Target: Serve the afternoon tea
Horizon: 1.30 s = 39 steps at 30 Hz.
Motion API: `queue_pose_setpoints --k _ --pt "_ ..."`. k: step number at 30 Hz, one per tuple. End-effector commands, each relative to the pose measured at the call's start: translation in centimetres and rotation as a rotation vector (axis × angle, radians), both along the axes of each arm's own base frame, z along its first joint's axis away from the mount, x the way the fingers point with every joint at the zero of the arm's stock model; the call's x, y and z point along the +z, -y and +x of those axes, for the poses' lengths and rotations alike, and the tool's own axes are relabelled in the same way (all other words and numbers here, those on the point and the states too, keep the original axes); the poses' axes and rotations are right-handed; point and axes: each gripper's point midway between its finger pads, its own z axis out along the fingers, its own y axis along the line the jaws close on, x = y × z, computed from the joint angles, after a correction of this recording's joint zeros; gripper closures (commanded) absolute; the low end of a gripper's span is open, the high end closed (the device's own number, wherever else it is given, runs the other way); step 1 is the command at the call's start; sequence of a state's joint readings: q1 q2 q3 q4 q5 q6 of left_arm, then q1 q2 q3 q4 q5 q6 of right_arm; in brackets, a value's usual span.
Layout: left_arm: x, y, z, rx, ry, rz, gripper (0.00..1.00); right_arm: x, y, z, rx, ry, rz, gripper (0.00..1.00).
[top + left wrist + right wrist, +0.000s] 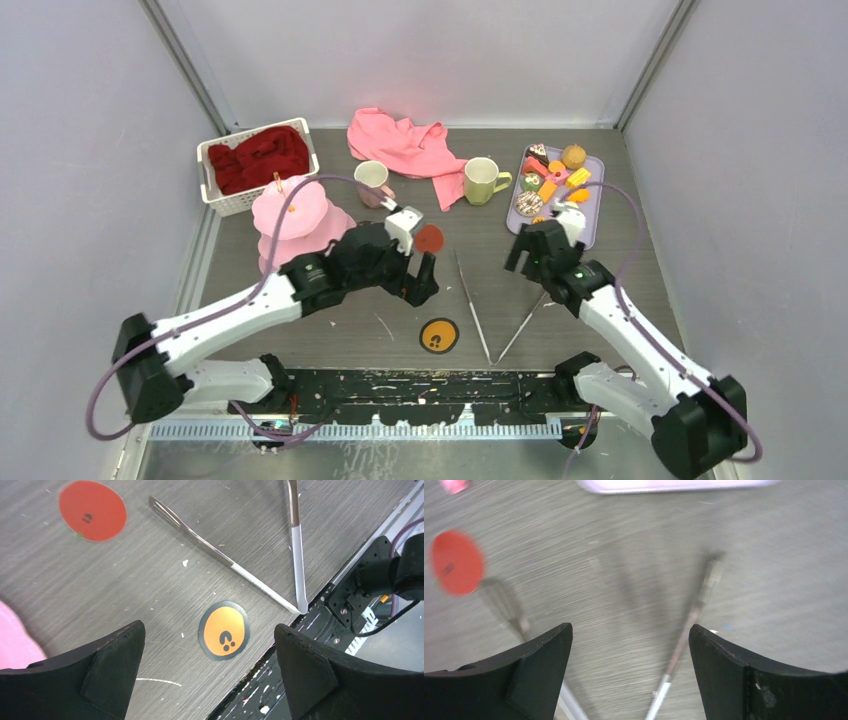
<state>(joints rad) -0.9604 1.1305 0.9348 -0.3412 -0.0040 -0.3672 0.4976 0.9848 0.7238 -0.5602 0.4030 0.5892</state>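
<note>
The cake stand [295, 212] sits at the left of the surface [330, 330] with no food showing on it. The toy pastries [548, 182] lie crowded on a lilac tray [594, 222] at the right, so the serving looks barely begun. The pink mug [371, 176] and the green mug [482, 181] stand upright near the back, beside a pink cloth [400, 140]. A pair of tongs [468, 295] lies open in a V between the arms, within reach of either, and is probably meant for lifting the small pieces. The left hand [207, 632] hovers near an orange sticker [224, 636], facing the tongs, with its fingers spread and nothing between them. The right hand [630, 630] is likewise spread and empty, tilted down over the tongs' right arm as if lining up a grab, though its view is blurred.
</note>
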Motion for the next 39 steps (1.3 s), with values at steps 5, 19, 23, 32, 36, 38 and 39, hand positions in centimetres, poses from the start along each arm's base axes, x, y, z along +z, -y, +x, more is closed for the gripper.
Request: queue_pose_setpoints --k 5,19,23,32,36,38,39 --pt "-4.3 5.8 1.6 0.038 -0.231 0.062 0.0 -3.1 6.0 -3.5 -0.33 -0.135 0.124 0.12" --pt "-11.5 10.7 4.3 0.138 -0.4 0.125 0.25 -8.2 4.4 -4.1 -0.308 -0.228 0.223 0.36" --pt "-12.7 11.6 4.4 0.14 -0.426 0.113 0.4 -8.6 4.2 -3.9 -0.291 -0.229 0.218 0.42" --pt "-14.3 13.1 4.0 0.113 -0.489 0.08 0.61 -9.4 3.7 -3.6 -0.255 -0.243 0.22 0.57" --pt "-14.5 13.5 4.1 0.103 -0.492 0.078 0.61 -9.6 3.2 -3.6 -0.226 -0.252 0.233 0.69" --pt "-14.7 13.8 4.0 0.093 -0.496 0.078 0.61 -9.8 3.1 -3.7 -0.215 -0.259 0.239 0.76" --pt "-14.8 13.9 4.1 0.089 -0.498 0.077 0.61 -9.9 2.9 -3.7 -0.208 -0.26 0.243 0.79"
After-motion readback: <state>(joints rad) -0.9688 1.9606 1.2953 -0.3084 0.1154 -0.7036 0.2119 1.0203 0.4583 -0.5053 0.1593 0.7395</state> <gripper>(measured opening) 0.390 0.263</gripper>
